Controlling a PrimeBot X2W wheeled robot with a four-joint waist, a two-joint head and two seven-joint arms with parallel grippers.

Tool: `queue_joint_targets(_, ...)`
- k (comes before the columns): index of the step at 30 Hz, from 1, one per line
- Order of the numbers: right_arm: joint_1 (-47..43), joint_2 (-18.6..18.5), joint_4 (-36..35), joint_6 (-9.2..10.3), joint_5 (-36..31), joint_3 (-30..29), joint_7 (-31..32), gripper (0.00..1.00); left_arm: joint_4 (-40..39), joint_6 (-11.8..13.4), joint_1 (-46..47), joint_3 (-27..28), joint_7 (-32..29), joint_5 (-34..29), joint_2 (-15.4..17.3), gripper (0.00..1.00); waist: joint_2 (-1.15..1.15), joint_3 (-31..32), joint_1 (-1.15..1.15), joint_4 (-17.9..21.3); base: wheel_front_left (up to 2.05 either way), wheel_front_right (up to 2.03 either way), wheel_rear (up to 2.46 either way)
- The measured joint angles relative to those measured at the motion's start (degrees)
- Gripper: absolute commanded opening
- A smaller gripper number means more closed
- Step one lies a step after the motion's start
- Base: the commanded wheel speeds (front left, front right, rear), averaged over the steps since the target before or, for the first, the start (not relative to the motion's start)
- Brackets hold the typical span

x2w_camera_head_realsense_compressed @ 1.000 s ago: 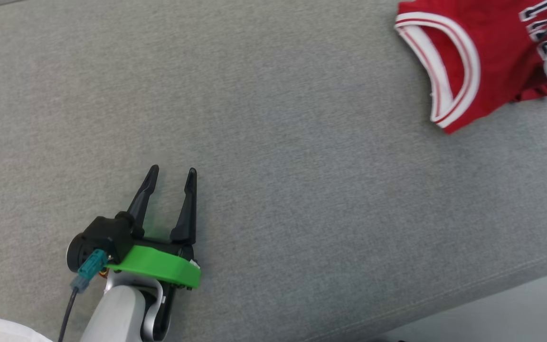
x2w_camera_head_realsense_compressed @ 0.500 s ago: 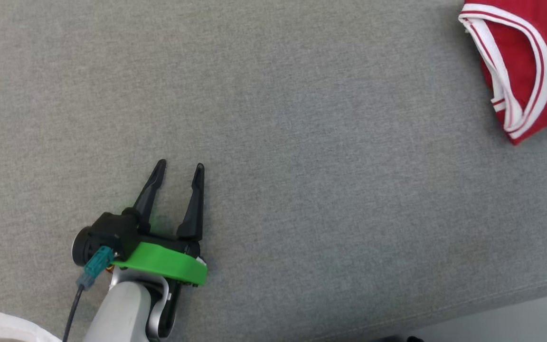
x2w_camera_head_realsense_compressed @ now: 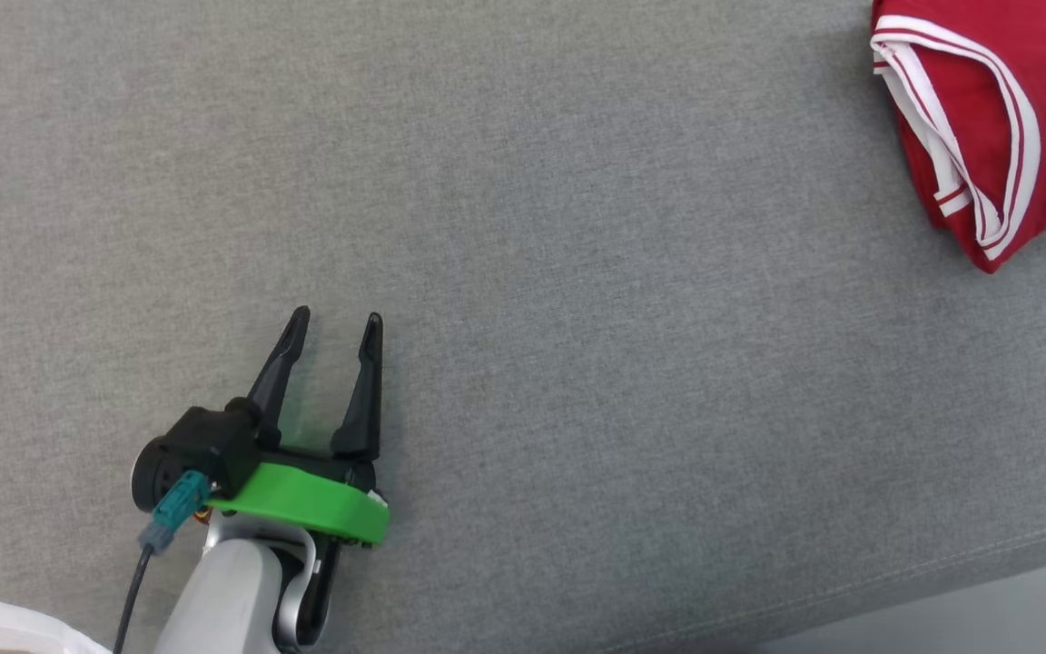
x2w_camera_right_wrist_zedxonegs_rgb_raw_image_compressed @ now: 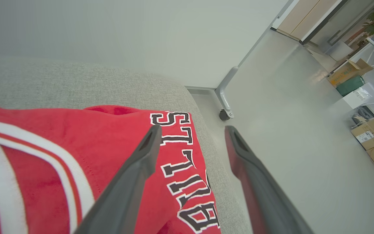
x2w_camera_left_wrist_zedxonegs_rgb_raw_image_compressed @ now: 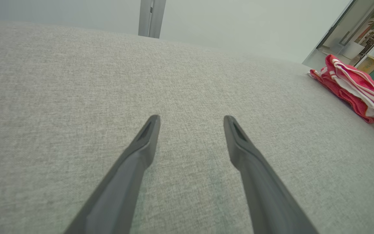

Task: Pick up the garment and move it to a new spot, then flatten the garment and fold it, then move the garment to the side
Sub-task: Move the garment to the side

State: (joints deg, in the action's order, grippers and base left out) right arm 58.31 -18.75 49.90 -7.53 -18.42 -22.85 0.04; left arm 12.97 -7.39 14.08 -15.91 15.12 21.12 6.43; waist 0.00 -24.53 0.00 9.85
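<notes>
The garment [x2w_camera_head_realsense_compressed: 986, 136], a red jersey with white-and-red striped trim and black-and-white lettering, lies folded at the grey surface's far right edge; it also shows as a red heap [x2w_camera_left_wrist_zedxonegs_rgb_raw_image_compressed: 352, 89] in the left wrist view. My left gripper [x2w_camera_head_realsense_compressed: 332, 322] hovers open over bare grey fabric at the lower left, far from the jersey. In the right wrist view my right gripper [x2w_camera_right_wrist_zedxonegs_rgb_raw_image_compressed: 190, 130] stands open just above the jersey [x2w_camera_right_wrist_zedxonegs_rgb_raw_image_compressed: 76, 169], fingers spread over its lettered edge, holding nothing.
The grey upholstered surface [x2w_camera_head_realsense_compressed: 577, 272] stretches wide between left gripper and jersey. Its front seam and edge run along the lower right [x2w_camera_head_realsense_compressed: 941, 563], with pale floor beyond. A caster leg [x2w_camera_right_wrist_zedxonegs_rgb_raw_image_compressed: 224, 107] and cardboard boxes [x2w_camera_right_wrist_zedxonegs_rgb_raw_image_compressed: 368, 133] stand on the floor past the right edge.
My right gripper has opened and let go of the jersey, which now lies still at the right edge. The jersey sits further right in the head view. The left gripper stays open.
</notes>
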Motion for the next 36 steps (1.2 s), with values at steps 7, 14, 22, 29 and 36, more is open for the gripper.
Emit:
queue_joint_targets(7, 1.46, 3.08, 1.74, 0.00, 1.64, 5.08, -6.69, 1.00, 0.03, 0.00, -0.41, 2.81, 0.00, 0.36, -0.14, 1.00, 0.00, 3.70, 0.00, -0.48, 0.00, 0.00, 0.00)
queue_joint_targets(14, 0.86, 7.97, 2.93, 0.00, 4.17, 7.33, -12.25, 1.00, 0.30, 0.07, -2.19, 7.30, 0.00, 0.62, -0.78, 1.00, 0.00, 8.28, 0.00, -2.21, 0.00, 0.00, 0.00)
queue_joint_targets(22, -6.31, 13.39, -1.51, 0.00, 6.15, 8.84, -14.79, 1.00, 0.36, 0.19, -5.82, 12.39, 0.00, 0.53, -1.94, 1.00, 0.00, 13.09, 0.00, -5.42, 0.00, 0.00, 0.00)
queue_joint_targets(29, -19.33, 15.88, -12.68, 0.00, 9.53, 11.45, -15.03, 1.00, 0.85, 0.31, -9.42, 14.40, 0.00, 0.52, -2.78, 1.00, 0.00, 16.70, 0.00, -8.40, 0.00, 0.00, 0.00)
queue_joint_targets(36, -34.15, 15.96, -23.43, 0.01, 18.90, 16.84, -15.03, 1.00, 1.22, 0.31, -12.69, 14.58, 0.00, 0.00, -3.26, 1.00, 0.00, 19.44, 0.00, -10.77, 0.00, 0.00, 0.00)
